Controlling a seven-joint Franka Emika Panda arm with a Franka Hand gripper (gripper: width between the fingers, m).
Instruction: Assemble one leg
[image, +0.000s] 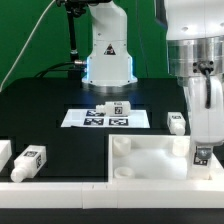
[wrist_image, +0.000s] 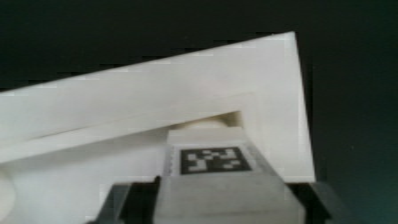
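My gripper (image: 203, 158) is shut on a leg (image: 204, 154), a stubby white peg with a black-and-white tag. It holds the leg upright over the near corner of the large white tray-like piece (image: 150, 160), at the exterior view's right. In the wrist view the leg (wrist_image: 215, 170) sits between my dark fingers (wrist_image: 135, 203), with the gripper (wrist_image: 215, 208) close over the tray piece's corner (wrist_image: 160, 100). Whether the leg touches the corner hole is hidden.
One loose leg lies at the exterior view's left. One leg (image: 177, 123) lies behind the tray piece. Another (image: 120, 107) sits by the marker board (image: 103, 119). The robot base (image: 107, 55) stands at the back.
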